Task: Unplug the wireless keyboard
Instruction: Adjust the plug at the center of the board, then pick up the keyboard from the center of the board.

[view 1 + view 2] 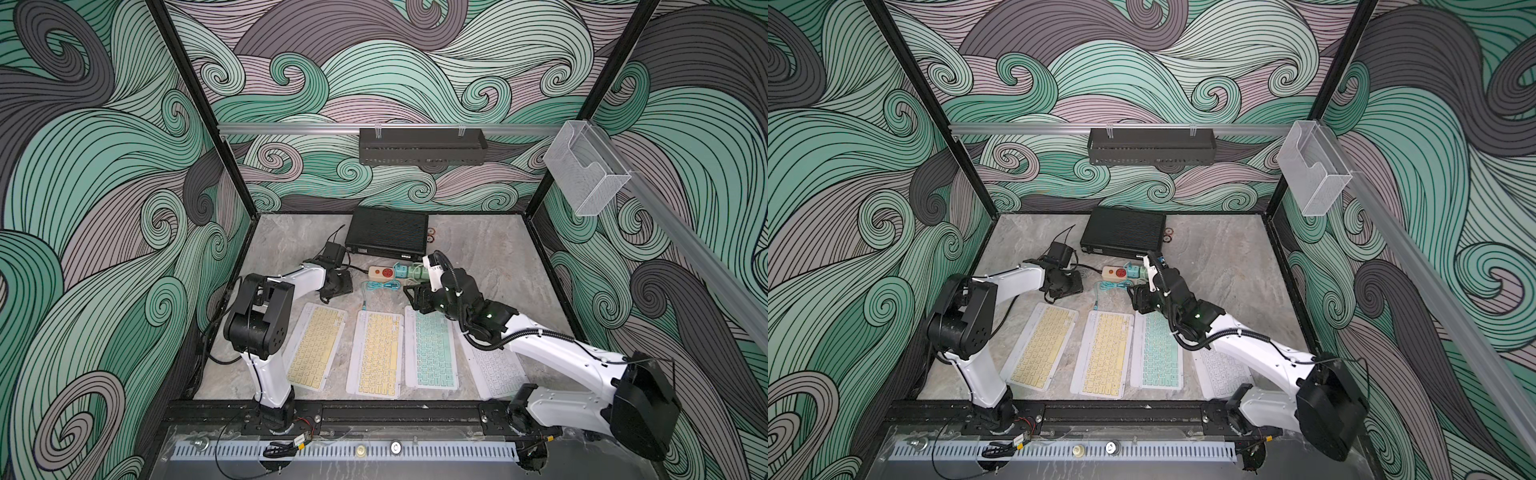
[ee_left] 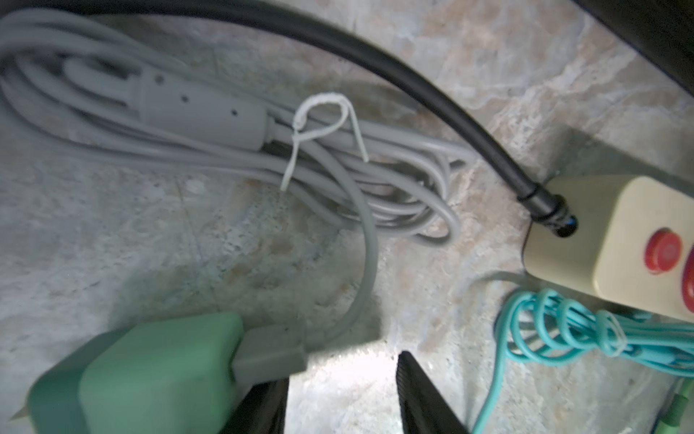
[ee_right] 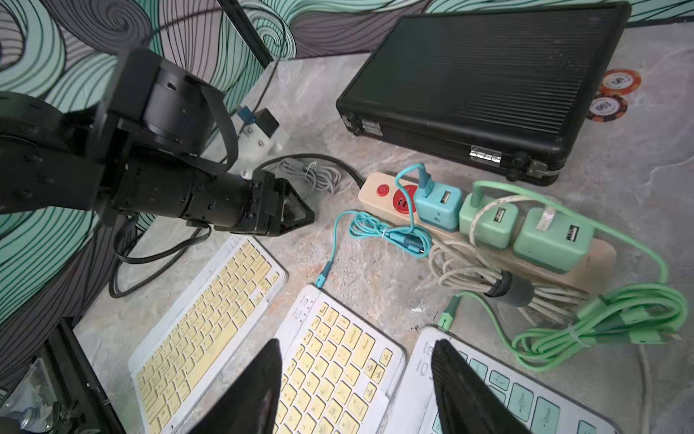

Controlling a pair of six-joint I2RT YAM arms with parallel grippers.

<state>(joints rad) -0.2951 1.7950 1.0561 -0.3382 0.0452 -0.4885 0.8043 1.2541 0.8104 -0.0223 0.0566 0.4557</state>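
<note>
Teal cable [image 3: 323, 279] is plugged into the middle yellow keyboard [image 3: 330, 360], green cable [image 3: 446, 321] into the teal keyboard [image 3: 525, 402] beside it. The right gripper [image 3: 356, 344] is poised over their adjoining top corners, jaws apart and empty. The left gripper [image 2: 343, 366], also parted and empty, lies beside a green charger [image 2: 157, 368]. Approach is judged in hand; next, a plug must be pinched and drawn straight out.

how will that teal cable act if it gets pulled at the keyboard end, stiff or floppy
Probably floppy: the teal cable lies in loose tied coils, so its slack should trail before anything pulls tight. Its plug sits in the middle yellow keyboard, which looks thin and light, so the keyboard may slide along unless held down.
</note>
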